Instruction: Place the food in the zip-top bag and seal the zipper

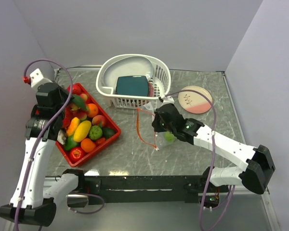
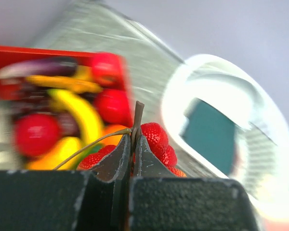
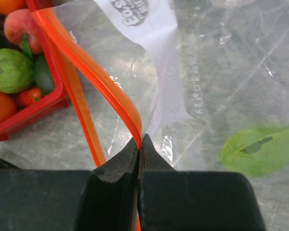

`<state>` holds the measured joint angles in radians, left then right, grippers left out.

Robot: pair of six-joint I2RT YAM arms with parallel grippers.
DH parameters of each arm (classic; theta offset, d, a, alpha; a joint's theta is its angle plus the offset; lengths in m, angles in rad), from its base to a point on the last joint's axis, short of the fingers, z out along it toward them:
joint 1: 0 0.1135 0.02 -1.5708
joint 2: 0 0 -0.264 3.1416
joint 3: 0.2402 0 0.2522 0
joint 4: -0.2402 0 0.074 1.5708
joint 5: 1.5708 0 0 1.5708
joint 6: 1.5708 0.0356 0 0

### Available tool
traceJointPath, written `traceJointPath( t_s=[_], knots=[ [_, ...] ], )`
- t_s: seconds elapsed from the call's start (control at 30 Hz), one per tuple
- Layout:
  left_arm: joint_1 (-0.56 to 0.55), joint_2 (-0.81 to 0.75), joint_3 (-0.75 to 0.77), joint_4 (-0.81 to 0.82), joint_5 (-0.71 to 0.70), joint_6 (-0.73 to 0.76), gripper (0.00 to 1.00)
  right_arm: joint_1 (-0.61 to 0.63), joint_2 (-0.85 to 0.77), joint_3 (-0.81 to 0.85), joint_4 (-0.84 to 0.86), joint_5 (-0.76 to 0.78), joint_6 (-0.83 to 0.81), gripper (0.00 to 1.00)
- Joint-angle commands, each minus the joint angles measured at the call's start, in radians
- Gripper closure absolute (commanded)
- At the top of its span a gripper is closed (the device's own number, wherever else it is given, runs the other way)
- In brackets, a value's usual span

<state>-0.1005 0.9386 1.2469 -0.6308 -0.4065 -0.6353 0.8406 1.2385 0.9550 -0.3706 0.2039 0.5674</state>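
Note:
My left gripper point(image 1: 83, 107) hovers over the red tray point(image 1: 113, 128) of toy fruit. In the left wrist view its jaws point(image 2: 133, 140) are shut on the thin brown stem point(image 2: 137, 111) of a red lychee bunch point(image 2: 158, 142). My right gripper point(image 1: 162, 126) is shut on the orange-red zipper strip point(image 3: 116, 98) at the mouth of the clear zip-top bag point(image 3: 216, 67); its jaws point(image 3: 140, 140) pinch the strip and hold the mouth up. The bag point(image 1: 149, 126) lies in the middle of the table, and a green piece point(image 3: 259, 150) lies inside it, also showing in the top view point(image 1: 169, 137).
The tray holds several fruits, among them a yellow lemon point(image 1: 82, 130), an orange point(image 1: 88, 145) and a green fruit point(image 1: 96, 132). A white slotted basket point(image 1: 156, 72) with a teal slab point(image 1: 132, 85) stands behind the bag. A pink plate point(image 1: 195, 99) sits at the back right.

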Motion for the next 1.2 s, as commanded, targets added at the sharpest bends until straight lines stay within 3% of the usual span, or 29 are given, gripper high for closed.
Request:
traceJointPath(
  t_s=[0.0,0.3,0.5,0.8,0.93,1.17],
  knots=[
    [-0.109,-0.043,-0.029,0.172,0.228,-0.02,0.99,-0.024,0.015,0.082,0.002,-0.024,0.006,1.0],
    [-0.333,0.011,-0.098,0.433,0.455,-0.151,0.99,-0.074,0.062,0.157,-0.008,-0.087,0.026,1.0],
    [-0.471,0.088,-0.144,0.623,0.471,-0.201,0.99,-0.098,0.07,0.189,-0.014,-0.115,0.038,1.0],
    [-0.536,0.166,-0.274,0.861,0.491,-0.288,0.99,-0.164,0.02,0.174,-0.007,-0.201,0.068,1.0],
    [-0.553,0.212,-0.273,0.834,0.466,-0.28,0.99,-0.186,-0.008,0.162,-0.01,-0.238,0.071,1.0],
    [-0.614,0.316,-0.13,0.523,0.282,-0.216,0.99,-0.198,-0.048,0.154,-0.03,-0.224,0.069,1.0]
  ],
)
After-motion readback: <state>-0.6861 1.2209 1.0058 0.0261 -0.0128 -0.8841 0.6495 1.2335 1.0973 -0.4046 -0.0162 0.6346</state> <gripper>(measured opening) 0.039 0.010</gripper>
